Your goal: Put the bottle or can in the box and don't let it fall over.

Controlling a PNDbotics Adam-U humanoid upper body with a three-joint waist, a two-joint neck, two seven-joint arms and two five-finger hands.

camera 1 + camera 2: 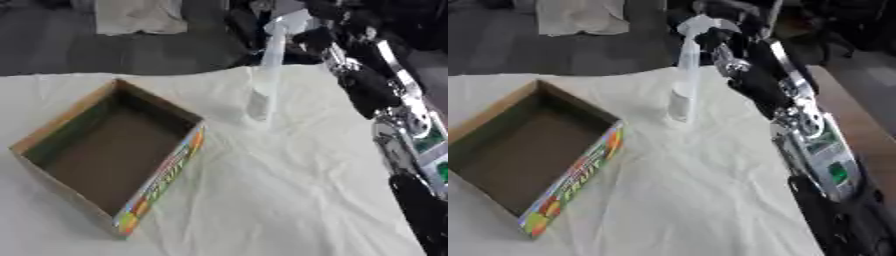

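Now | left eye: clear bottle (265, 85) standing upright on white cloth (289, 190), right of the open cardboard box (109, 150), outside it | right eye: right hand (724, 37) sitting at the bottle's top; finger closure impossible to tell

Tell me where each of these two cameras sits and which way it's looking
Left eye view: in the robot's head, looking down over the cloth-covered table at the open cardboard box; the right arm runs along the right edge.
Right eye view: same head, slightly to the side, facing likewise; the right arm reaches up to the right hand at the top of the tall clear spray bottle.
Shared: both show box, standing bottle and right arm; the left hand shows in neither.
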